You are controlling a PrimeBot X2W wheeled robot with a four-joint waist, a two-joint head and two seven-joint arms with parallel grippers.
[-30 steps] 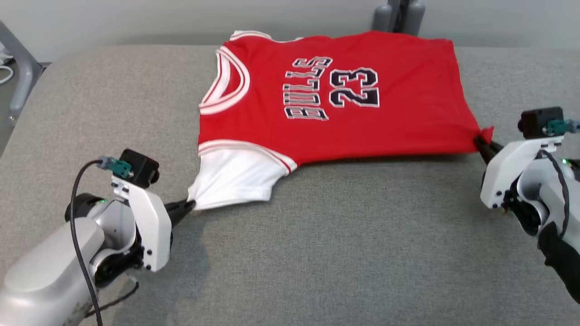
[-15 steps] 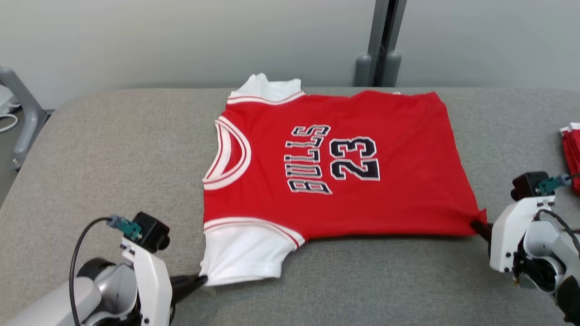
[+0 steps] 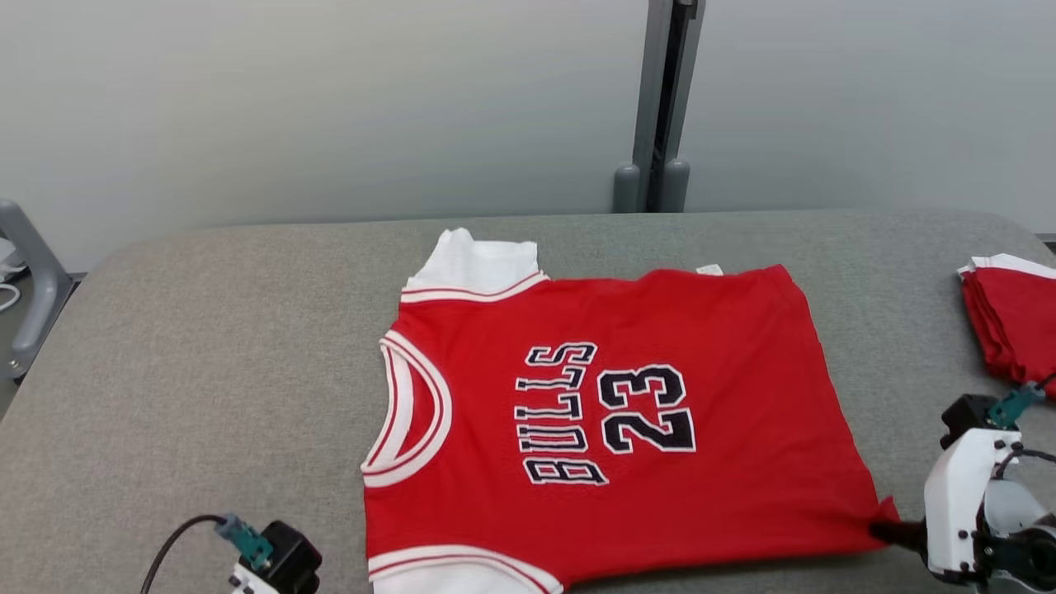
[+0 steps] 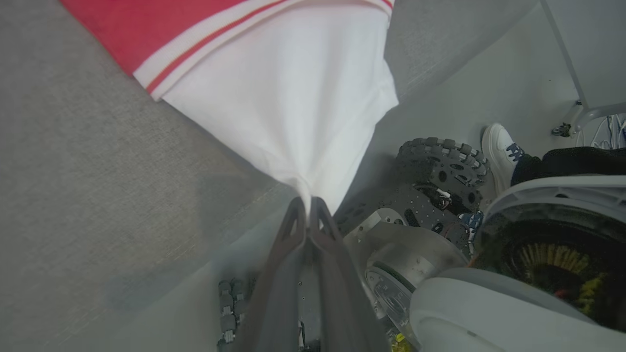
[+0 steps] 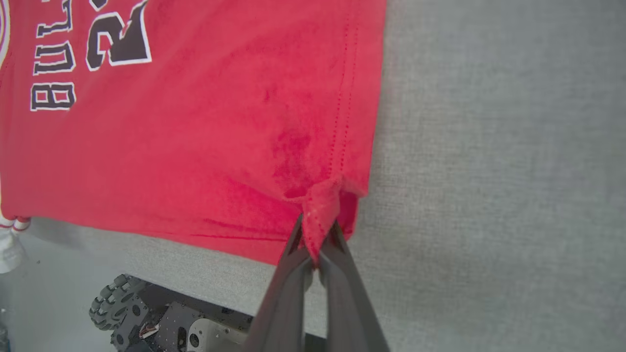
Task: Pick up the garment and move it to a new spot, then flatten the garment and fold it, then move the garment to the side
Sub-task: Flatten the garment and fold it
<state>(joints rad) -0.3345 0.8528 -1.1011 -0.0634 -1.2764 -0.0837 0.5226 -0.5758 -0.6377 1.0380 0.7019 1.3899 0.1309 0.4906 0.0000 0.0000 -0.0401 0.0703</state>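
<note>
Looks like a robotics lab or test room here: bare pale wall [image 3: 330, 107] across the top of the frame, grey metal post [image 3: 660, 99] upper centre, felt-covered table [image 3: 206, 330] below. Left wrist view, right side: the robot's studded wheel [image 4: 440, 164] on smooth grey floor [image 4: 489, 63], a person's white shoe [image 4: 498, 149] beside it.

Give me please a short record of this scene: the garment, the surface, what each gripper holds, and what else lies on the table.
garment: red jersey, printed BULLS 23, spread front up, not yet folded
surface: grey padded table
left gripper: shut on the tip of the near white sleeve
right gripper: shut on the near hem corner of the red jersey
also on the table: folded red garments, at the right edge, apart from the jersey
</note>
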